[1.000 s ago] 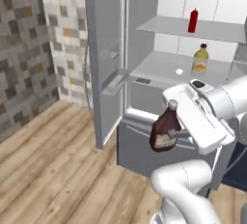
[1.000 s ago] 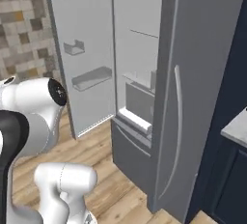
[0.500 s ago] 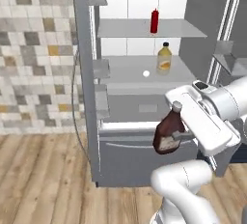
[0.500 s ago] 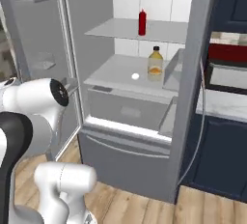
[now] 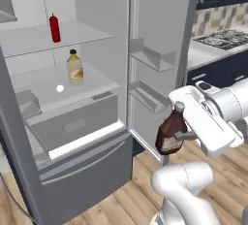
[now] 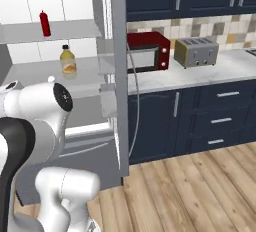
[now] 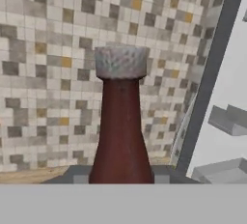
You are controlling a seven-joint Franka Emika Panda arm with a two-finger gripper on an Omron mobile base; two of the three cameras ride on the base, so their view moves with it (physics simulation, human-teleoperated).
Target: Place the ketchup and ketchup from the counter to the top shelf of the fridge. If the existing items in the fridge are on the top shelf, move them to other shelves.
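Observation:
My gripper [image 5: 183, 135] is shut on the squat dark maroon ketchup bottle [image 5: 170, 133], held upright in front of the open fridge [image 5: 77, 163], low and right of the shelves. In the hand view the maroon bottle [image 7: 120, 141] with its grey cap rises between my fingertips [image 7: 77, 174]. The slim red ketchup bottle [image 5: 54, 27] stands on the top shelf [image 5: 82, 35], and shows again as the red bottle [image 6: 45, 23]. A pale yellowish dark-capped bottle [image 5: 74, 66] and a small white ball [image 5: 59, 88] sit on the shelf below.
The fridge's right door [image 5: 155, 59] with its bins hangs open beside my hand; the left door edge [image 5: 19, 146] stands near. The marbled counter [image 6: 220, 68] carries a red microwave [image 6: 147, 51] and a toaster [image 6: 195, 52]. A stove [image 5: 223, 37] lies at the right. Wooden floor below.
The whole picture has shifted: the base has moved, so the fridge sits further left and the counter has come into view. The maroon bottle stays in my shut gripper.

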